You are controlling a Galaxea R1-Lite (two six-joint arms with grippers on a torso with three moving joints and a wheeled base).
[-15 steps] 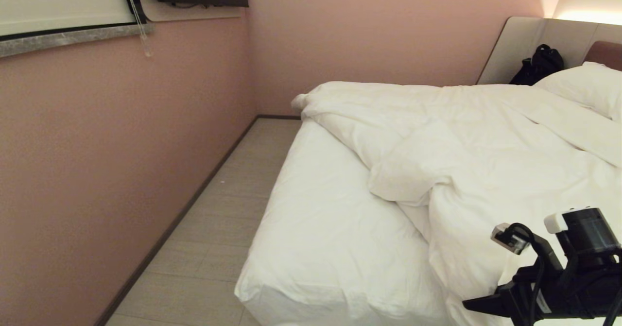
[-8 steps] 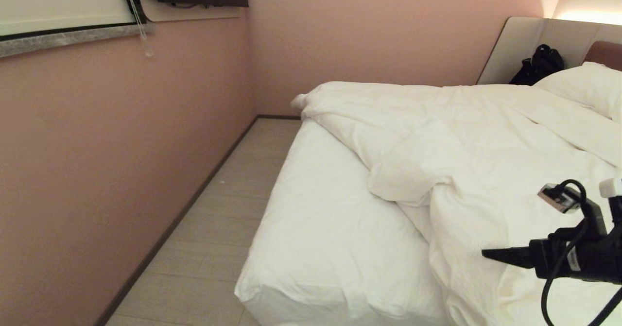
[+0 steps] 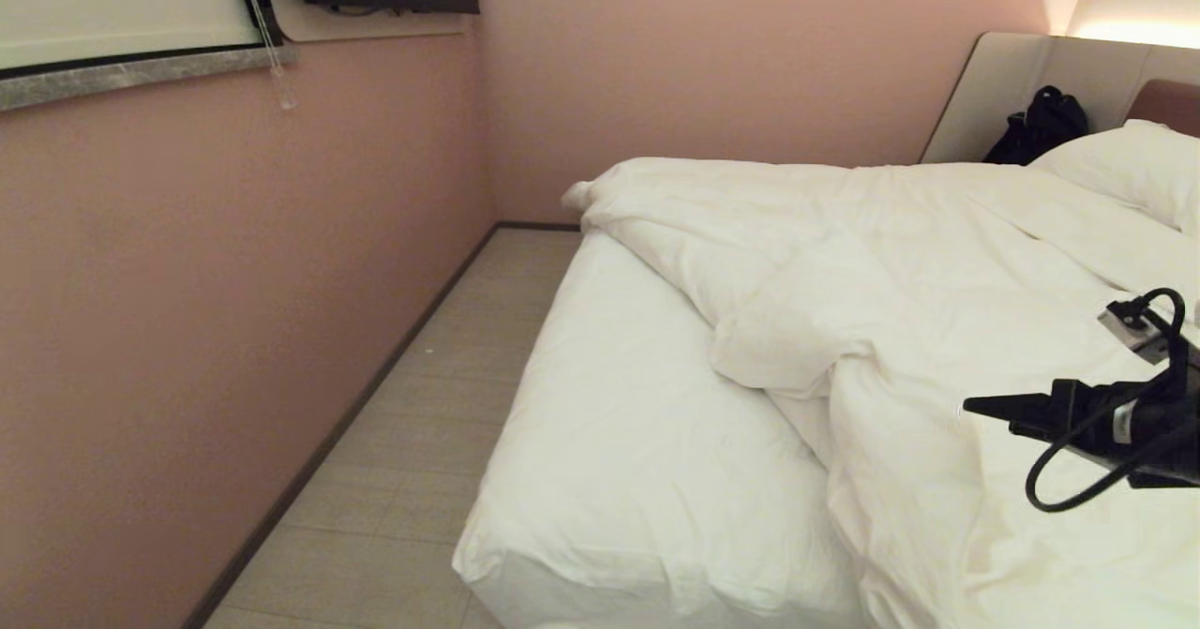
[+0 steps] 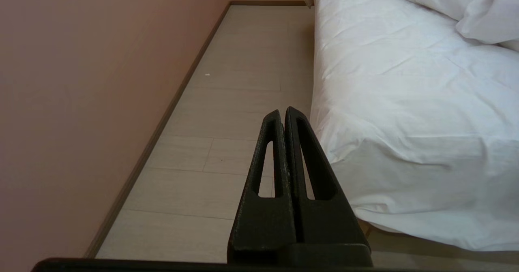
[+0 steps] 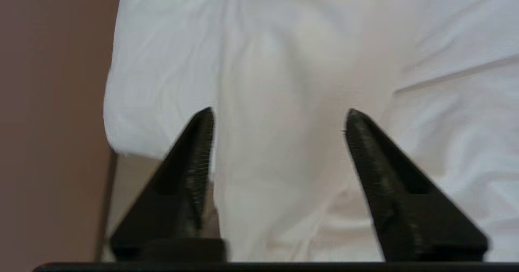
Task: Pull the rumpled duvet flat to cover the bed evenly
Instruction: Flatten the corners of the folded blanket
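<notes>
1. White quilted fabric fills the gap ahead of my right gripper (image 5: 279, 120): that is the duvet (image 3: 937, 263), bunched toward the headboard side of the bed (image 3: 525, 563).
2. Right gripper hangs over the duvet's near fold, fingers (image 5: 194, 150) spread apart, nothing between them. No contact that I can see.
3. Beyond the tips, off to my left side, a wide strip of bare fitted sheet (image 3: 619, 441) is exposed down to the foot corner. The duvet edge (image 3: 759, 376) lies diagonally across the mattress there.
4. Left gripper (image 4: 284, 114) is parked low beside the bed over the floor (image 4: 243, 69), fingers pressed together, holding nothing.
5. Step in hand, as I read it: approach for a grab, no pull yet.
6. Next move needs: drop onto a thick ridge of the fold, close on enough fabric to hold, then drag toward the uncovered foot side.
7. Risk: a thin pinch slips out; pillow (image 3: 1125, 165) sits far behind the tool, not in the way.
</notes>
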